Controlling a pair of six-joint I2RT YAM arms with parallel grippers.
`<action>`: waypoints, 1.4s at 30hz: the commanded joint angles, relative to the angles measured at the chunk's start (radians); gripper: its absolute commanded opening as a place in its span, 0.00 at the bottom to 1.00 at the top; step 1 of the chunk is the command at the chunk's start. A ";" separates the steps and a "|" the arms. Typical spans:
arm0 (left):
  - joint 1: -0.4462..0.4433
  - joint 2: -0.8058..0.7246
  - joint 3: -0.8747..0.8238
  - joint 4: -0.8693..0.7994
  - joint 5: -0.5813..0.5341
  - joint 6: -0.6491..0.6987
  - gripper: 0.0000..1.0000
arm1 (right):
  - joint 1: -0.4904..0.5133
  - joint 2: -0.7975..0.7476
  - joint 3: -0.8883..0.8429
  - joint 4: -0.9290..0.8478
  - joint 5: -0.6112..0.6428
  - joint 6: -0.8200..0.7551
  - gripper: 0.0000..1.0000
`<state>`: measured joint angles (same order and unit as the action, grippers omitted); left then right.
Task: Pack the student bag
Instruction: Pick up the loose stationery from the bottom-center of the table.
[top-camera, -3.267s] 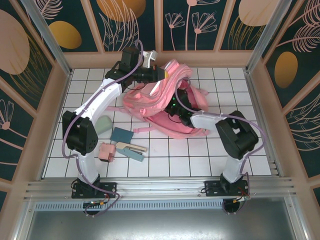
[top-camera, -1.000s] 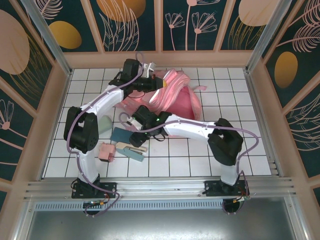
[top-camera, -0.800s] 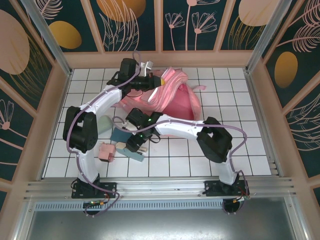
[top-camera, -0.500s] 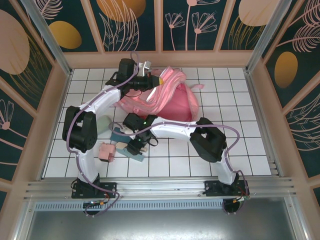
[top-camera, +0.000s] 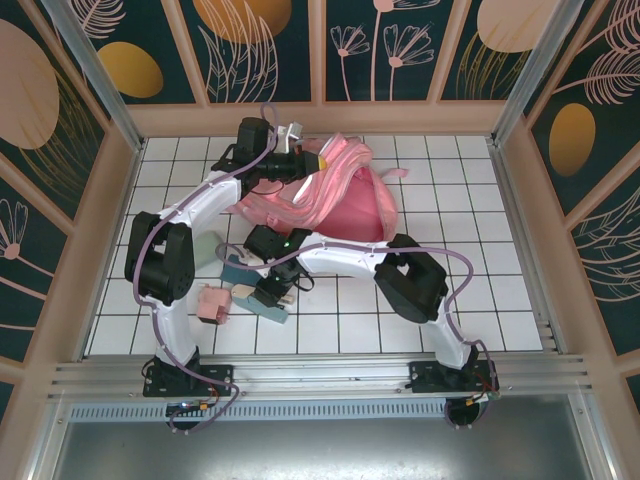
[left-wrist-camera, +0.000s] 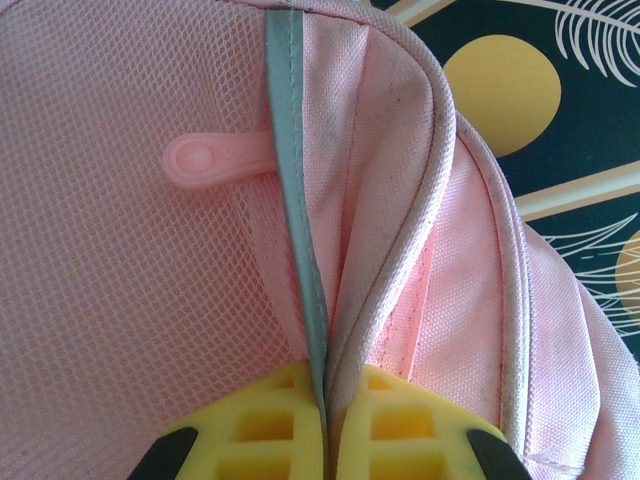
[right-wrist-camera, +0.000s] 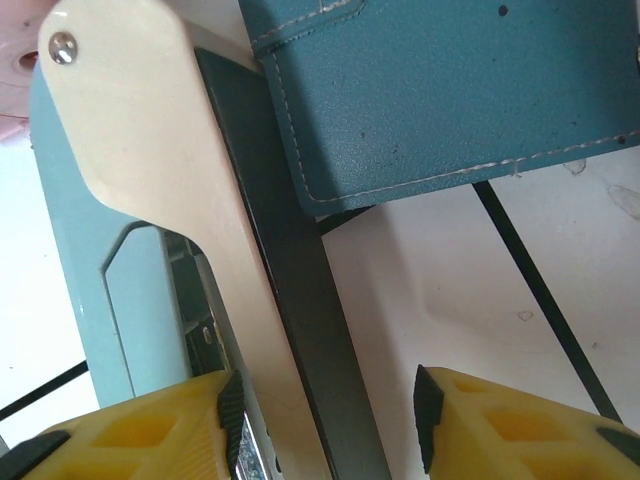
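Note:
The student bag (top-camera: 352, 203), a large pink backpack, lies at the back middle of the table. My left gripper (top-camera: 320, 160) is shut on its upper edge and holds it lifted. In the left wrist view the yellow fingers (left-wrist-camera: 250, 430) pinch a grey reflective strip and piped seam of the bag (left-wrist-camera: 130, 220). My right gripper (top-camera: 273, 293) reaches left over a stapler with a beige arm and a dark strip. Its jaws (right-wrist-camera: 325, 430) stand open astride that arm: the left pad is at the arm's edge, the right pad is clear of it.
A teal stitched case (top-camera: 243, 268) (right-wrist-camera: 430, 90) lies beside the stapler. A pink item (top-camera: 212, 303) and a mint-green item (top-camera: 207, 248) sit at the left. Wooden walls enclose the tiled table (top-camera: 450, 170).
My right arm left the bag and swung left and down onto the stapler, its jaws narrowing around it. The left gripper kept hold of the bag's edge, shifting slightly left.

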<state>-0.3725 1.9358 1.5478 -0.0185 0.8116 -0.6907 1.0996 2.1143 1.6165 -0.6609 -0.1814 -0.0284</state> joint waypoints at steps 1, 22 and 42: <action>0.027 -0.005 -0.005 0.037 -0.008 -0.024 0.00 | 0.001 0.023 0.002 -0.033 -0.002 -0.023 0.44; 0.041 0.006 -0.007 0.042 -0.003 -0.030 0.00 | 0.014 -0.122 -0.104 0.029 -0.029 -0.005 0.00; 0.044 -0.067 -0.014 0.074 0.050 -0.033 0.00 | -0.300 -1.039 -0.831 0.364 0.059 0.395 0.00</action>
<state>-0.3576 1.9312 1.5311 0.0128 0.8536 -0.7097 0.8570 1.1767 0.8707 -0.3920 -0.1871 0.2550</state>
